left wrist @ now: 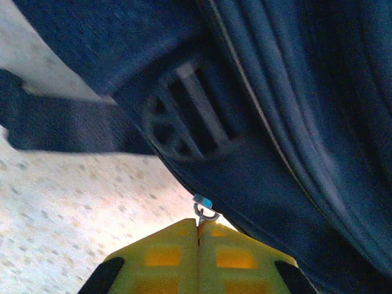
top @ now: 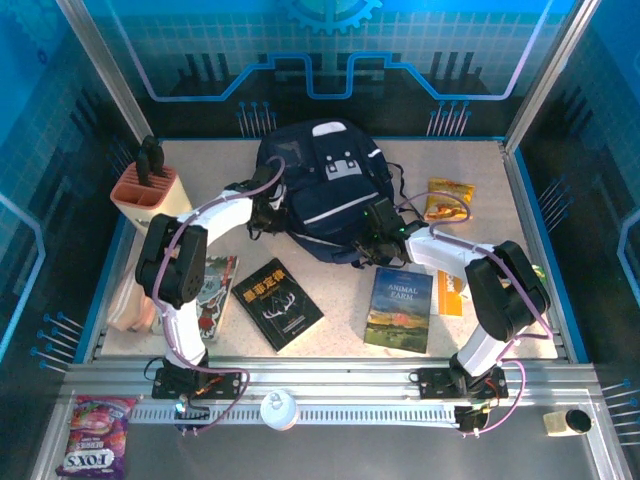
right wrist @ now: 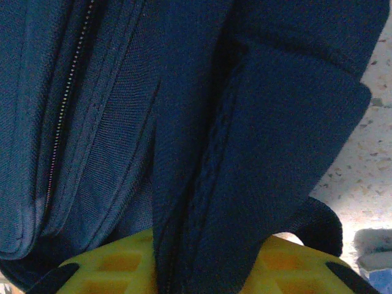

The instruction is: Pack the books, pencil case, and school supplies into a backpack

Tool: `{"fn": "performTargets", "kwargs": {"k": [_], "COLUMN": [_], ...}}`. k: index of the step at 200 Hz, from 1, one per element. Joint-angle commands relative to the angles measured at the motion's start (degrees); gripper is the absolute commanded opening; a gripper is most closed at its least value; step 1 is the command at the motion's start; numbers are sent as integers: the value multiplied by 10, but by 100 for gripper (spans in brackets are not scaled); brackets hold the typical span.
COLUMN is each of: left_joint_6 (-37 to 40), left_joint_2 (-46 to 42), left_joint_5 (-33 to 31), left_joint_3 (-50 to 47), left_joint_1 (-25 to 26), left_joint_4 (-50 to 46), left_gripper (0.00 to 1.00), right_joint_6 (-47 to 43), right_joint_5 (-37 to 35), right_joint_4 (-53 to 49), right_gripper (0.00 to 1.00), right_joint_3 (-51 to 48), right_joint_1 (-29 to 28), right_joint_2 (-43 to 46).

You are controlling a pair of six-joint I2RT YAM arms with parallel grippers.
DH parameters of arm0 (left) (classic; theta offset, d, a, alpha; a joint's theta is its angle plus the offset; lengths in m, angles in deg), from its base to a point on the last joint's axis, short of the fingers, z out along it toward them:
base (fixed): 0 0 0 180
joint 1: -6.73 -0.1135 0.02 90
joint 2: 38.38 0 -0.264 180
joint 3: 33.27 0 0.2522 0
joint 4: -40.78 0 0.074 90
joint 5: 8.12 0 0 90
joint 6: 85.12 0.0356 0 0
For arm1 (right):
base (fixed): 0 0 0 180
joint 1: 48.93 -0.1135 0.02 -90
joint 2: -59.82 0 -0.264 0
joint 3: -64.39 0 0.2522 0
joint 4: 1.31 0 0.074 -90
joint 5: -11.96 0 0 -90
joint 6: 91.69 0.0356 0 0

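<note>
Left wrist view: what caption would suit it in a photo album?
Left claw pinched shut on a small metal zipper pull at the edge of the navy backpack, above a speckled table.

A peach-and-cream knife block [top: 148, 195] is stood at the far left of the table [top: 345, 295]. A yellow-orange snack bag [top: 447, 198] is laid far right. A purple sweets bag [top: 95, 435] is seen nearest, left.

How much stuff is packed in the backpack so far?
Nothing looks packed yet. The left pincer pinches the zipper pull and the right pincer grips a fold of the backpack, so opening it is in hand. The black book, Animal Farm book, cartoon book, pink pencil case and orange-and-white pack lie on the table, waiting.
</note>
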Motion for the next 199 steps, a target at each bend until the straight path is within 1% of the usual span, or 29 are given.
{"fn": "performTargets", "kwargs": {"k": [1,11,27,45,54,65,71,88,110,124,142,151,158,175,187,199], "left_joint_6": [18,14,5,-9,-16,-32,-41,-77,-122,-147,-171,-178,-181,-187,-195,-205], "left_joint_2": [14,17,22,8,-12,-44,-61,-109,-164,-191,-218,-229,-236,-249,-255,-260], "left_joint_5": [-47,-58,-74,-83,-68,-44,-32,-9,32,50,68,82,94,121,138,158], "left_joint_3": [37,44,53,44,26,0,-13,-47,-85,-99,-110,-115,-118,-121,-124,-131], "left_joint_1": [-22,-26,-31,-33,-33,-33,-33,-33,-33,-33,-33,-33,-33,-32,-30,-26], "left_joint_4": [18,26,31,43,55,68,69,67,65,58,49,49,49,48,50,61], "left_gripper": [6,13,18,24,30,41,46,52,62,66,72,76,78,85,93,97], "right_joint_6": [-18,-20,-22,-16,-11,-10,-12,-29,-57,-78,-119,-139,-154,-189,-209,-222], "right_joint_5": [-7,1,22,65,88,108,114,124,127,121,99,78,63,19,-12,-46], "right_joint_4": [13,21,42,93,119,137,139,136,100,67,18,-4,-16,-50,-74,-109], "right_gripper": [31,31,31,31,31,32,31,32,35,43,60,69,74,81,82,83], "right_joint_3": [-7,-7,-4,-1,5,22,34,76,135,160,172,167,159,128,102,77], "right_joint_1": [5,3,-2,-11,-16,-25,-30,-48,-62,-64,-62,-62,-60,-57,-54,-49], "right_joint_2": [25,25,22,6,-7,-27,-37,-70,-110,-121,-103,-81,-61,-2,41,79]}}
